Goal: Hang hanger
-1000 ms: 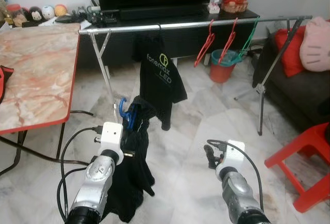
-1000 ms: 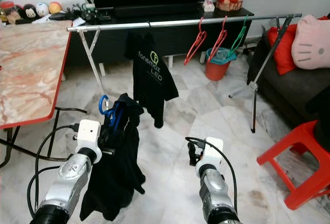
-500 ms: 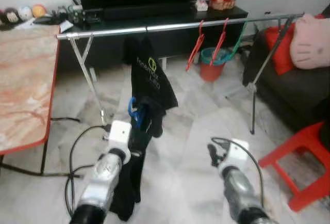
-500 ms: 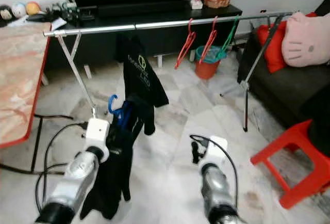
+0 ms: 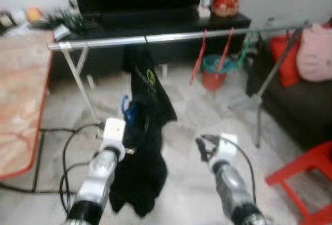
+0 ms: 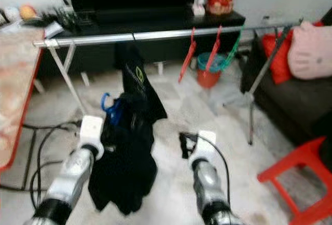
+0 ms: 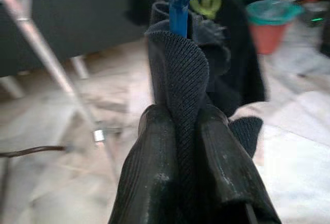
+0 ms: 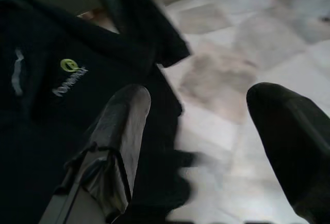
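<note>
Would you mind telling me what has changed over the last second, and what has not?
The robot has stepped closer to the rail, so the view shifted. The left gripper stays shut on the dark garment with its blue hanger; the right gripper stays open. The hung black shirt is unmoved.

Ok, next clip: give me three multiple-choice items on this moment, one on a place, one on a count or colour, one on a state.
1. Where does the black logo shirt hang?
A. on the silver rail
B. on the red stool
C. on the marble table

2. What colour is the hanger hook sticking out of the dark garment that the left pincer carries?
A. green
B. blue
C. white

3. How does the right pincer stand?
A. shut on a hanger
B. shut on cloth
C. open, holding nothing

Answers: 1 A, its hook sits over the silver rail. 2 B, the hook shows blue above the cloth. 3 C, floor shows between its spread fingers.
</note>
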`<state>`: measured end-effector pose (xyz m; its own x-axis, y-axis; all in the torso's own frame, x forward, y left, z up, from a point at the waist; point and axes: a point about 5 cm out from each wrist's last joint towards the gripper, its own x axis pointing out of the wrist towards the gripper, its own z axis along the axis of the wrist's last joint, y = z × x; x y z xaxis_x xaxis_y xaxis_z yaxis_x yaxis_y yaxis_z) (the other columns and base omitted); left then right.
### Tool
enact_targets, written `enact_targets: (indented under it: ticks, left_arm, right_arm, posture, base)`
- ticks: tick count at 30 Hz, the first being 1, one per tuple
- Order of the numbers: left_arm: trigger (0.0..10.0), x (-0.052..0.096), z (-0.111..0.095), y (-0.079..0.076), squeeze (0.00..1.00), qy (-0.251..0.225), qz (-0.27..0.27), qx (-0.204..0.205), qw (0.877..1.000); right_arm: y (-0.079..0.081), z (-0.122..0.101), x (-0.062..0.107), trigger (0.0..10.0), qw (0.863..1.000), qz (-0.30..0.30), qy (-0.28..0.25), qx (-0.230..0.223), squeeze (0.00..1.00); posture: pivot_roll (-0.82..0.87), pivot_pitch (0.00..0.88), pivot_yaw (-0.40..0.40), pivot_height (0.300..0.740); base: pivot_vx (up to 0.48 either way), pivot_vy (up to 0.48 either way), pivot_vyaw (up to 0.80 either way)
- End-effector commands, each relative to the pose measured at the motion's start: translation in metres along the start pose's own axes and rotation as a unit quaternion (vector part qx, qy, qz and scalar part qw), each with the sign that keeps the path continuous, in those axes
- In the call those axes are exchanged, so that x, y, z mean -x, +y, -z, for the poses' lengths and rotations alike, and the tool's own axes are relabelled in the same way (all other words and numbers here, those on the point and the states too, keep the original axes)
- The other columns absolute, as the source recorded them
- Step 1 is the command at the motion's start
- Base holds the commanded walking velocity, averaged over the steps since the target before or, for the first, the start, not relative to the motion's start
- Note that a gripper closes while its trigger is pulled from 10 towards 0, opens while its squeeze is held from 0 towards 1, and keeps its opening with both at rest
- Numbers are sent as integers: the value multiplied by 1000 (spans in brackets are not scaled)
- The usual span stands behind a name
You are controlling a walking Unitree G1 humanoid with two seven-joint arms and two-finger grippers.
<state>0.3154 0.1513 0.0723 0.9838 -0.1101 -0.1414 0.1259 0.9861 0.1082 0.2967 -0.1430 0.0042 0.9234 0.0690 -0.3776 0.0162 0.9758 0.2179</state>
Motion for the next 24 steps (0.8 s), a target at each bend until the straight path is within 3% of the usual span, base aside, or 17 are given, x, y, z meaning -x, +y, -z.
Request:
enact_targets:
  ticks: [1, 17, 24]
  left_arm:
    - [10000, -3, -6, -5, 0, -10, 4, -2, 1000]
    - [10000, -4, -7, -7, 0, -12, 7, -10, 1000]
    - [10000, -3, -8, -11, 0, -15, 16, -9, 1000]
  right_arm:
    - [-11, 4, 2, 10000, 1000, 16, 11, -7, 0]
    - [-15, 7, 3, 10000, 999, 32, 22, -15, 0]
    - [-14, 7, 3, 10000, 999, 30, 22, -12, 0]
  posture:
    - [2, 0, -13, 740]
    - [4, 0, -15, 740]
    - [4, 0, -15, 740]
  base:
    - [319, 0, 0]
    - [308, 0, 0]
    - [0, 0, 0]
